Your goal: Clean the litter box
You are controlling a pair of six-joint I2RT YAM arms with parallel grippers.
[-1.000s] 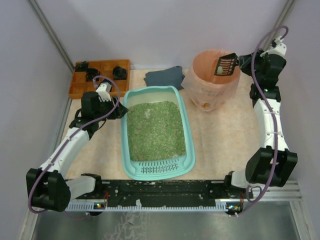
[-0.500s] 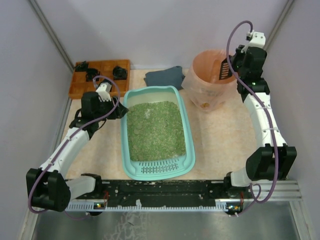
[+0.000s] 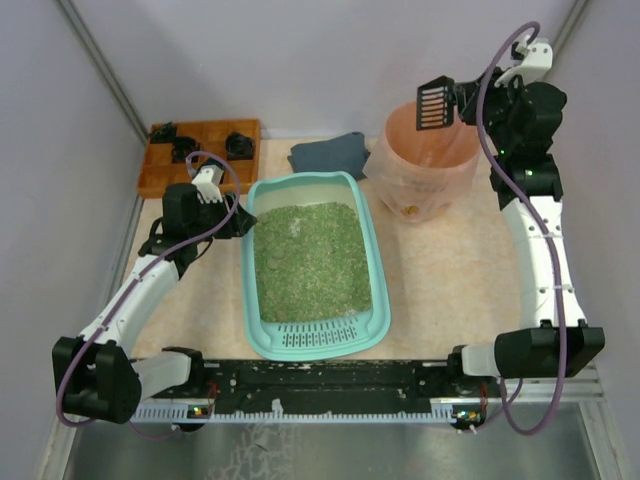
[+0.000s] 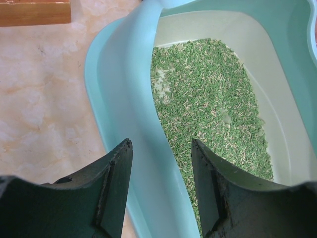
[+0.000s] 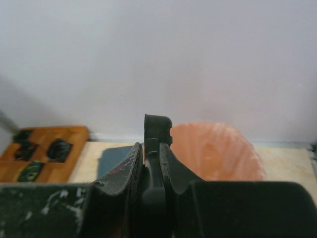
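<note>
The light teal litter box (image 3: 377, 300) lies mid-table with green litter (image 3: 310, 260) and its slotted grille at the near end. My left gripper (image 3: 243, 217) sits at the box's far left rim. In the left wrist view its jaws (image 4: 161, 143) straddle that rim (image 4: 124, 99), one finger outside and one over the litter (image 4: 208, 99). My right gripper (image 3: 468, 103) is shut on the handle of a black slotted scoop (image 3: 436, 103), held high over the pink-lined bin (image 3: 430, 165). The right wrist view shows the scoop (image 5: 157, 128) edge-on between the shut jaws (image 5: 157, 144).
A brown wooden tray (image 3: 200, 150) with black pieces stands at the far left, and shows in the right wrist view (image 5: 44, 153). A dark grey cloth (image 3: 330, 153) lies behind the litter box. Side walls close in on both sides.
My right arm has risen and lifted the scoop from inside the pink-lined bin to above its rim. The left arm and litter box have not moved.
</note>
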